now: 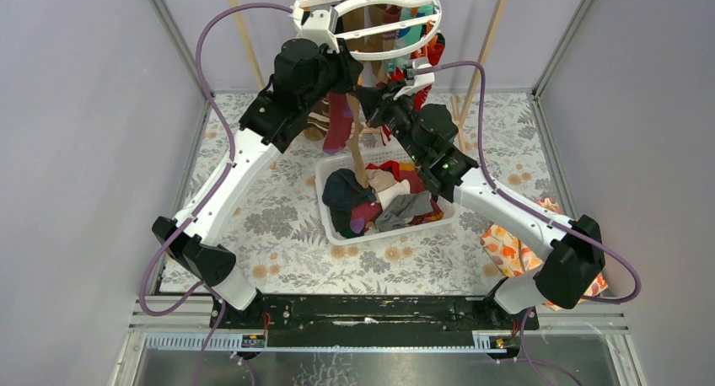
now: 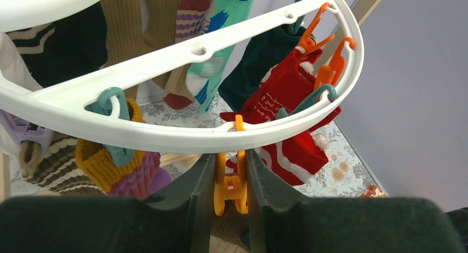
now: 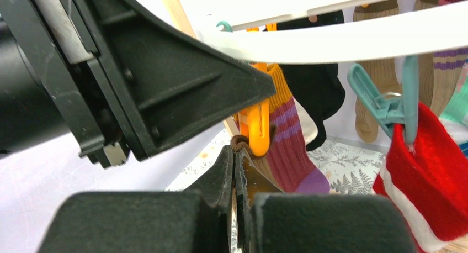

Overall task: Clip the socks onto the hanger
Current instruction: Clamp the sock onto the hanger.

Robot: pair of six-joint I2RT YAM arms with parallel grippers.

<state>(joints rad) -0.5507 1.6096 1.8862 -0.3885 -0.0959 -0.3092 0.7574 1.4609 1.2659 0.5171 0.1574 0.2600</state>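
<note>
The hanger [image 1: 405, 50], a white ring, hangs at the back with several socks clipped under it. My left gripper [image 2: 230, 170] reaches just under the rim [image 2: 165, 134] and is shut on an orange clip [image 2: 230, 186], pressing its handles together. My right gripper [image 3: 236, 153] is shut on the top edge of a tan sock [image 3: 259, 169] and holds it right at the orange clip's [image 3: 258, 131] lower tips. The rest of that tan sock [image 1: 358, 154] dangles toward the basket. A magenta sock with a purple toe [image 3: 292, 153] hangs just behind.
A white slotted basket [image 1: 329, 226] with several loose socks [image 1: 396, 205] sits on the floral cloth below both arms. A red-and-white sock [image 2: 292, 148] and a teal clip [image 3: 386, 104] hang to the right. Wooden rack poles [image 1: 489, 40] stand behind; an orange patterned bag [image 1: 510, 247] lies right.
</note>
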